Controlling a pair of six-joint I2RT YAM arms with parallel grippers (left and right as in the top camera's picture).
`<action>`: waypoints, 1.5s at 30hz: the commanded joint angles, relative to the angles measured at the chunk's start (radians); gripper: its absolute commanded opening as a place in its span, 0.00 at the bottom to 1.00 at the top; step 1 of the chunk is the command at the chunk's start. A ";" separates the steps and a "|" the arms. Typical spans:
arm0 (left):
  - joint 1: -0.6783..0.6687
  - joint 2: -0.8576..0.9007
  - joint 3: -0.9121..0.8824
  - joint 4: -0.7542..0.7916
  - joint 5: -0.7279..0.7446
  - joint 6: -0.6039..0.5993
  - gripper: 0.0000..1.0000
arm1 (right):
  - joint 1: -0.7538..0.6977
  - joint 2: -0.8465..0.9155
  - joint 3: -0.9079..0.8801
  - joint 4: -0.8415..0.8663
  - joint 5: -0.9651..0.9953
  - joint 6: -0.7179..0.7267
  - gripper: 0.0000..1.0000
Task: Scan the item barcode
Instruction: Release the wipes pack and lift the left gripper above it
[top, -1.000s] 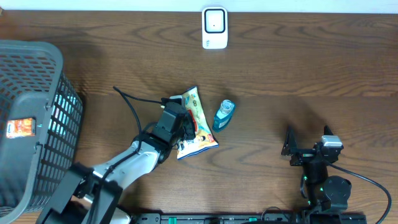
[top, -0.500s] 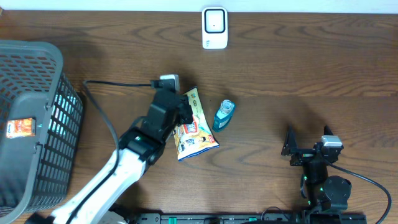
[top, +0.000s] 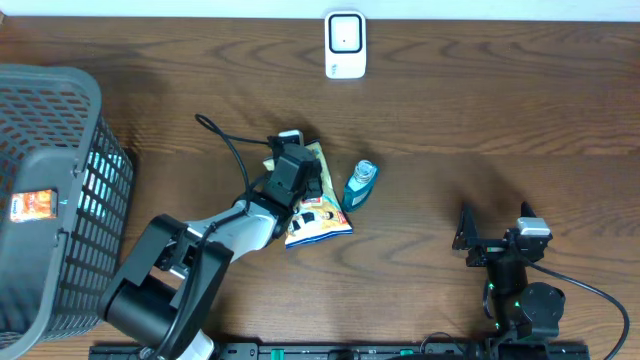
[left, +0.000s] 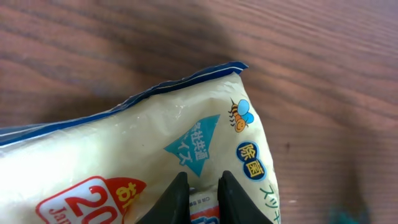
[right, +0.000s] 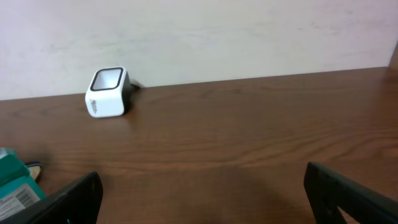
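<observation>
A pale yellow snack packet (top: 320, 216) with red and blue print lies on the wooden table near the middle. My left gripper (top: 305, 190) is down on its upper part. In the left wrist view the packet (left: 124, 143) fills the lower left of the frame, and the left gripper (left: 202, 190) has its two black fingers a narrow gap apart with a ridge of the packet pinched between them. The white barcode scanner (top: 345, 45) stands at the table's far edge and shows as the scanner (right: 107, 92) in the right wrist view. My right gripper (top: 466, 232) rests open at the right and holds nothing.
A small teal bottle (top: 360, 184) lies just right of the packet, and the bottle (right: 15, 180) shows at the left edge of the right wrist view. A grey mesh basket (top: 50, 180) holding an orange item stands at the far left.
My left arm swung up and left, then back right, still over the packet's upper part. The packet shifted slightly. The right arm has not moved.
</observation>
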 joint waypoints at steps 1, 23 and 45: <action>0.001 0.010 -0.008 0.011 -0.039 0.016 0.26 | 0.009 -0.003 -0.002 -0.003 0.003 -0.013 0.99; -0.002 -0.300 -0.002 -0.417 0.264 -0.213 0.14 | 0.009 -0.002 -0.002 -0.003 0.003 -0.013 0.99; -0.002 -0.233 -0.001 -0.466 0.327 -0.365 0.08 | 0.009 -0.002 -0.002 -0.003 0.003 -0.013 0.99</action>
